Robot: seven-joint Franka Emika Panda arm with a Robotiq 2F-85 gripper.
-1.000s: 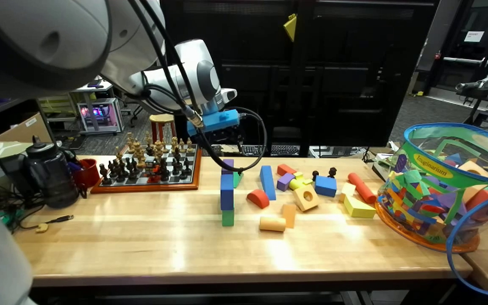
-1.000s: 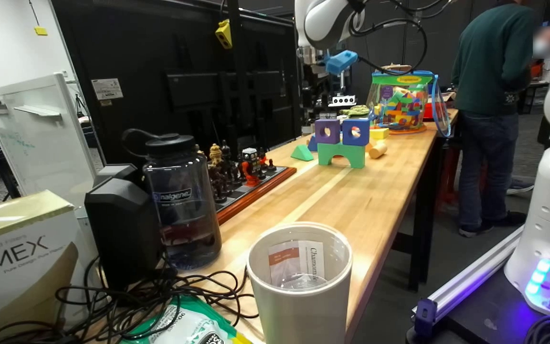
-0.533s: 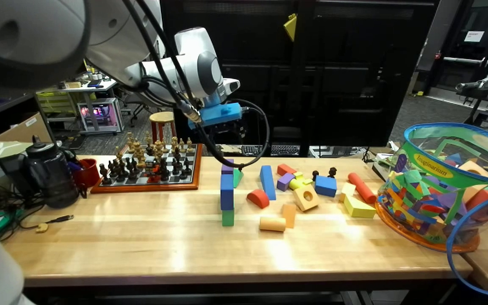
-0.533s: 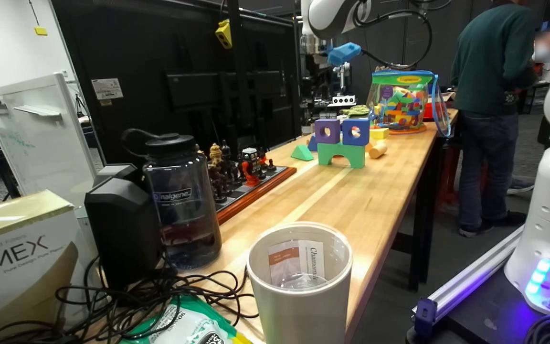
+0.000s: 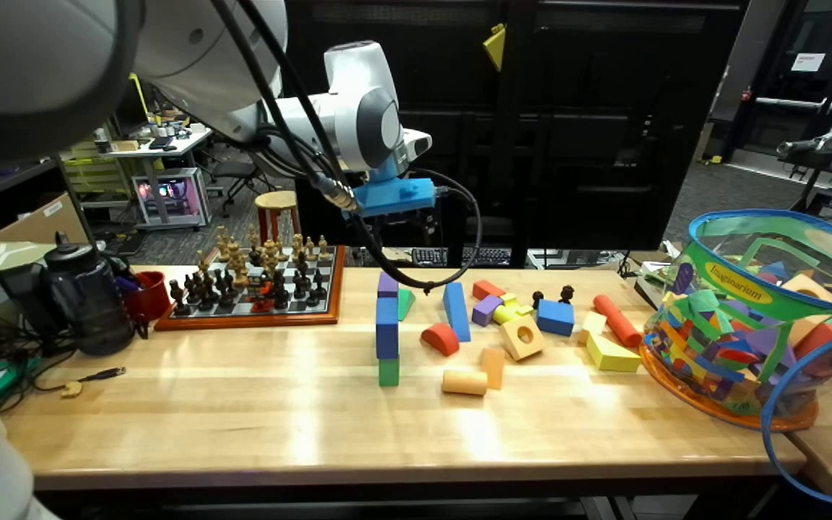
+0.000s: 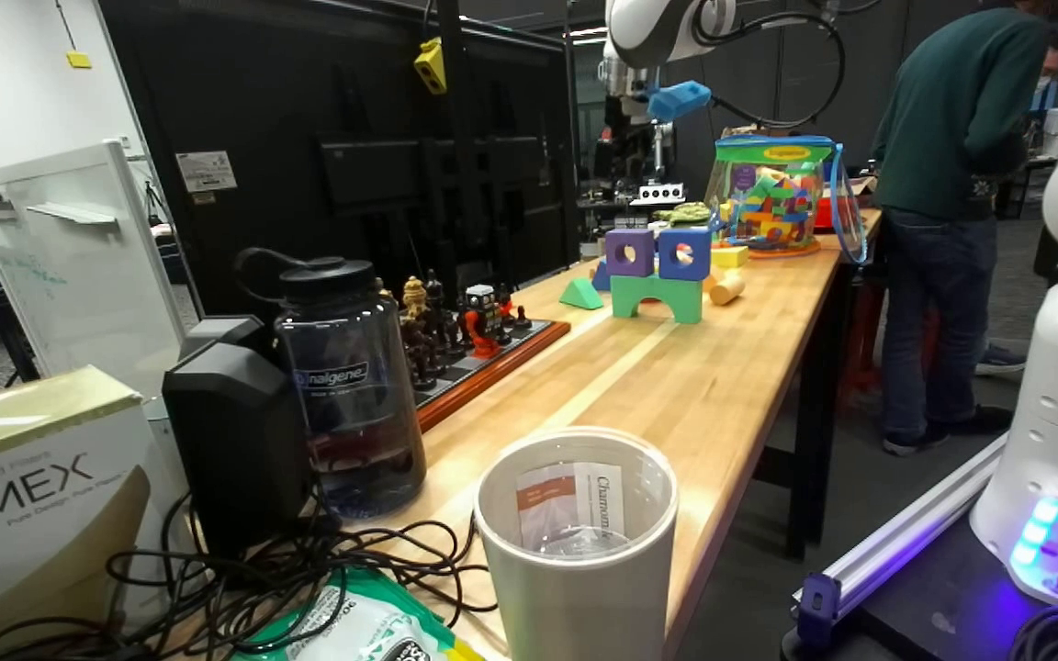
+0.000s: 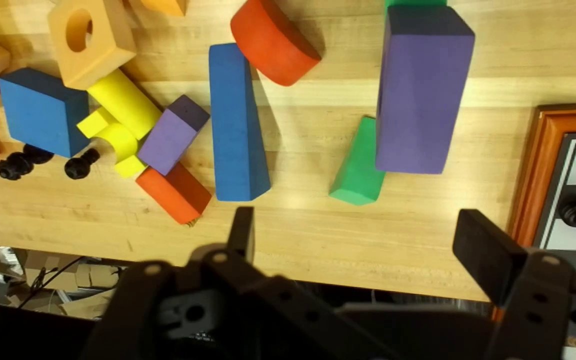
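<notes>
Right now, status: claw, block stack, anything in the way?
Claw open, empty, touching no block. Purple block and blue block side by side atop green arch. Green wedge beside the stack, possibly in the way.

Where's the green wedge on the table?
In the wrist view, the green wedge lies right of centre, between the blue wedge and larger purple block.

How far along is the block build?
Looks done: holed purple block and holed blue block sit side by side on the green arch. In hand: nothing; the claw is open and empty. Possibly left: the green triangle, blue wedge and red half-round, which lie unstacked on the table; nothing tops the two upper blocks.
</notes>
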